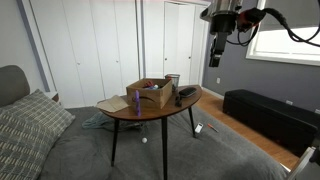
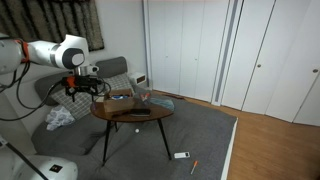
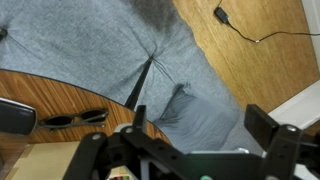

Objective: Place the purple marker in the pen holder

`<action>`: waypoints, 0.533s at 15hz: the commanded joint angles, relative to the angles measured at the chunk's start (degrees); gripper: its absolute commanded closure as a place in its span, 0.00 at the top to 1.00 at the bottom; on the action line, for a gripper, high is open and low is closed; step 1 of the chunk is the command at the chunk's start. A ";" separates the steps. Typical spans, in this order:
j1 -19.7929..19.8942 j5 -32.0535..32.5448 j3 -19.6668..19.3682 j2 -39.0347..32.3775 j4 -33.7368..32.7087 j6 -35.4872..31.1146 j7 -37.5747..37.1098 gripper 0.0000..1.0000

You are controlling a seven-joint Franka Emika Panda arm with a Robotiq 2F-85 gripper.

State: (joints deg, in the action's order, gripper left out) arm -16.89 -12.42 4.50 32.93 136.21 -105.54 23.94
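Note:
The purple marker (image 1: 136,103) is a slim purple stick by the front of the cardboard box (image 1: 148,93) on the round wooden table (image 1: 150,112). The pen holder (image 1: 172,80) is a small dark cup behind the box. My gripper (image 1: 215,57) hangs high, off to the side of the table and apart from both; it also shows in an exterior view (image 2: 87,90). In the wrist view the gripper (image 3: 205,125) is open and empty over grey carpet, with the table edge (image 3: 60,95) at the left. Marker and holder are out of the wrist view.
A low flat black object (image 1: 186,95) lies on the table beside the box, and shows in the wrist view (image 3: 15,113) next to sunglasses (image 3: 75,118). A grey pillow (image 3: 195,115) lies on the carpet below the gripper. A dark bench (image 1: 265,112) stands by the wall.

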 commanded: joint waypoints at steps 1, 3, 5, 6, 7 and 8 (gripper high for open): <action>-2.90 -2.04 2.44 -6.66 -1.73 -8.65 2.32 1.00; -5.07 -4.09 3.42 -10.26 -2.17 -14.68 3.81 1.00; -6.94 -6.40 4.49 -14.21 -3.18 -20.07 4.51 1.00; -7.12 -5.94 5.49 -16.17 -3.88 -22.61 3.92 1.00; -7.59 -6.31 6.04 -18.07 -4.45 -25.36 4.21 1.00; -7.58 -5.69 6.76 -19.82 -4.93 -27.50 3.85 1.00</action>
State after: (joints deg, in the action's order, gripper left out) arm -24.01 -16.86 9.79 18.90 134.45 -128.03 26.66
